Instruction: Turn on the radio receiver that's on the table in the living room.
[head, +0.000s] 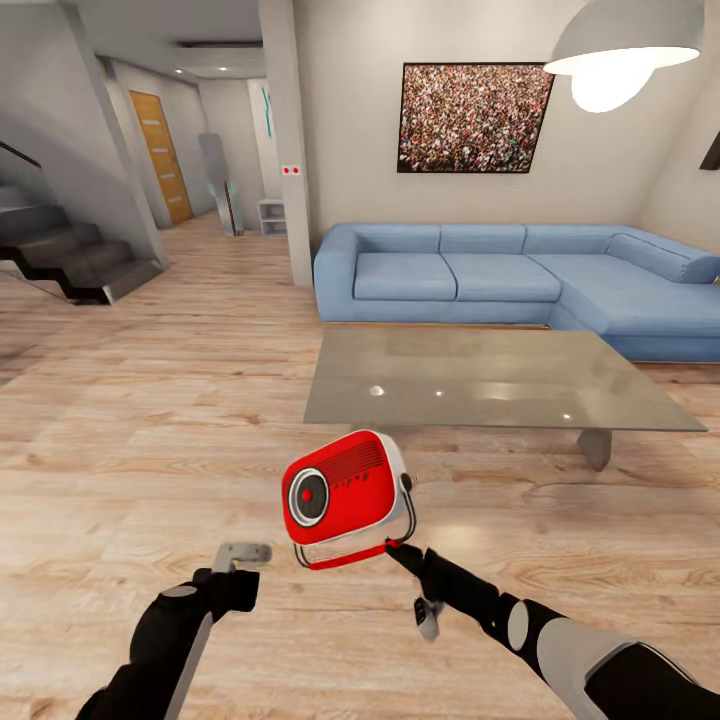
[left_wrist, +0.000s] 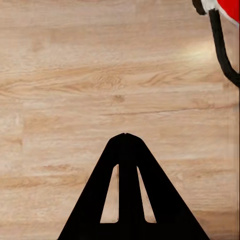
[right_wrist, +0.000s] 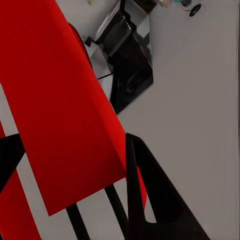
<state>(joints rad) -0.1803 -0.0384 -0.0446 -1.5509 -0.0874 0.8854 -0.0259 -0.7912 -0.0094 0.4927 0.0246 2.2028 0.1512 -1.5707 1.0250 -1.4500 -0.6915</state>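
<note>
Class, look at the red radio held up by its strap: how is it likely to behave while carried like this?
The radio receiver hangs tilted from its thin strap in the right gripper, so it will probably swing or twist. Its boxy shell looks rigid, unlikely to flex. It seems light for its size, since one small grip holds it up.

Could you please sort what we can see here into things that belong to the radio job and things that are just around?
Part of the job:
radio receiver, held up off the floor by its strap
right gripper, shut on the strap
table

Just around:
sofa
framed crowd photo
pendant lamp
stairs
left gripper, shut and holding nothing
</note>
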